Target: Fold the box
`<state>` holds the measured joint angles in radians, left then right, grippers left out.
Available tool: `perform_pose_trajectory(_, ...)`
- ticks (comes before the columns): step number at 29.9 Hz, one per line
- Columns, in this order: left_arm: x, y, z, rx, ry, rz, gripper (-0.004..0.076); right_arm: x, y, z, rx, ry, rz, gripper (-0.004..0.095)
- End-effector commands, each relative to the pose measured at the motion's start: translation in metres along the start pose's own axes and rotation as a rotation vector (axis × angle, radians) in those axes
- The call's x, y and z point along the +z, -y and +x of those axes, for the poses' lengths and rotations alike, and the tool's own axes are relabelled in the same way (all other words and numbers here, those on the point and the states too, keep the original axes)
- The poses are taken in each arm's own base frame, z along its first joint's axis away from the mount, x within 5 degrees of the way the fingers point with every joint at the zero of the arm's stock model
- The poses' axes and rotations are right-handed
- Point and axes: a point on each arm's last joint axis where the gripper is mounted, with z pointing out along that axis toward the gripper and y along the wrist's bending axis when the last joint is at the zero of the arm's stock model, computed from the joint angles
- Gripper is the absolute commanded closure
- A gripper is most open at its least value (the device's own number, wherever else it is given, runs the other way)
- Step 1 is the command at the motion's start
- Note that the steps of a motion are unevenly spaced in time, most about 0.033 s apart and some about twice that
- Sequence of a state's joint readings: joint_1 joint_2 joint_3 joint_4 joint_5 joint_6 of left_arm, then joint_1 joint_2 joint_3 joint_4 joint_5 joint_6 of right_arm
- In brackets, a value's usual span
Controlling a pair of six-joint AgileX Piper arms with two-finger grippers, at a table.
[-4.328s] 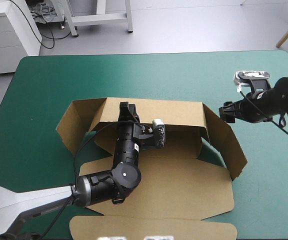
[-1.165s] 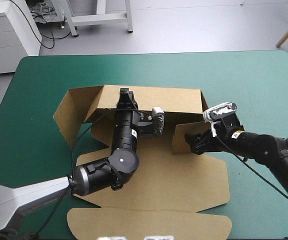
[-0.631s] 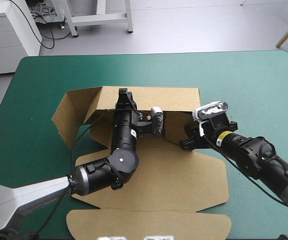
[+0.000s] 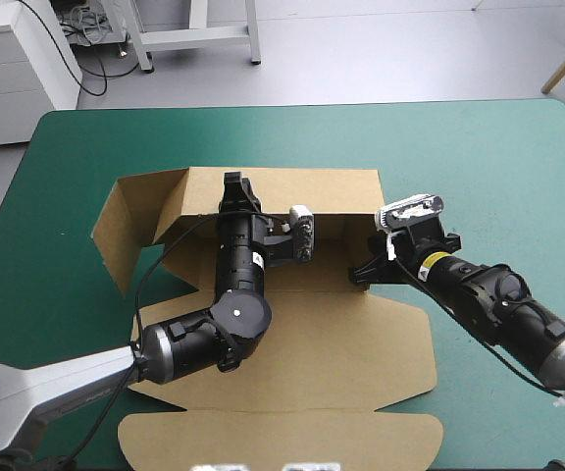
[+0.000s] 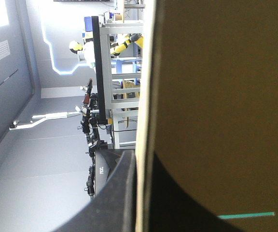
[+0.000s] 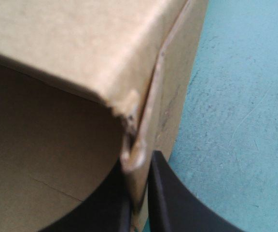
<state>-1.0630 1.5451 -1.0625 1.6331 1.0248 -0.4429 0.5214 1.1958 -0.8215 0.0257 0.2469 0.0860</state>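
Both end effectors pinch board. The left end effector (image 4: pixel 231 184) (image 5: pixel 140 164) clamps the box's (image 4: pixel 341 353) raised back wall (image 4: pixel 302 188), propping it upright. The right end effector (image 4: pixel 363 273) (image 6: pixel 140 198) grips the wall's right corner flap (image 4: pixel 346 245), probably to tuck it inward. The box sits mid-surface (image 4: pixel 459 147), lid (image 4: pixel 282 442) flat.

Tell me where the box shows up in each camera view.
High view: the box lies mid-table, far wall raised.
Left wrist view: its wall is clamped in the left pincer.
Right wrist view: its corner is clamped in the right pincer.
Shared landmark: the teal-green cover.
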Motion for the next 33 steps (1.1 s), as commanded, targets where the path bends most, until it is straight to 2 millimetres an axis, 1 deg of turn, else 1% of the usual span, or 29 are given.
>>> perform_pose_trajectory(1,-0.007,-0.027,-0.001,-0.058,0.051,-0.087,0.0699,-0.01,-0.003,-0.021,-0.011,0.154,-0.016,0.0926)
perform_pose_trajectory(2,-0.007,-0.026,0.0,-0.074,0.047,-0.077,0.0669,-0.01,-0.003,-0.021,-0.011,0.154,-0.016,0.0926)
perform_pose_trajectory(4,-0.007,-0.024,0.001,-0.094,0.036,-0.05,0.0586,-0.01,-0.003,-0.021,-0.015,0.154,-0.016,0.0926)
perform_pose_trajectory(7,-0.007,-0.022,0.001,-0.117,0.027,-0.03,0.0397,-0.01,-0.003,-0.021,-0.017,0.154,-0.016,0.0925)
perform_pose_trajectory(8,-0.007,-0.022,0.001,-0.126,0.028,-0.031,0.0314,-0.01,-0.003,-0.021,-0.017,0.154,-0.016,0.0925)
perform_pose_trajectory(10,-0.007,-0.023,0.001,-0.125,0.03,-0.036,0.0216,-0.01,-0.003,-0.021,-0.018,0.154,-0.016,0.0925)
perform_pose_trajectory(11,-0.007,-0.023,0.001,-0.124,0.029,-0.038,0.0186,-0.01,-0.003,-0.021,-0.022,0.154,-0.015,0.0925)
perform_pose_trajectory(15,-0.01,-0.023,0.0,-0.119,0.022,-0.05,0.0178,-0.01,-0.002,-0.021,-0.035,0.156,-0.01,0.0925)
perform_pose_trajectory(18,-0.02,-0.024,-0.007,-0.104,0.042,-0.078,0.0178,-0.007,0.0,-0.022,-0.039,0.155,-0.003,0.0925)
perform_pose_trajectory(21,-0.033,-0.024,-0.017,-0.081,0.09,-0.103,0.0178,0.0,0.007,-0.025,-0.016,0.14,0.023,0.0925)
perform_pose_trajectory(24,-0.044,-0.024,-0.023,-0.074,0.113,-0.119,0.0178,0.007,0.018,-0.033,0.011,0.134,0.061,0.0925)
perform_pose_trajectory(27,-0.05,-0.023,-0.027,-0.073,0.128,-0.121,0.0178,0.014,0.032,-0.042,0.035,0.129,0.105,0.0925)
perform_pose_trajectory(33,-0.051,-0.022,-0.027,-0.074,0.13,-0.118,0.0178,0.023,0.056,-0.054,0.053,0.108,0.175,0.0926)
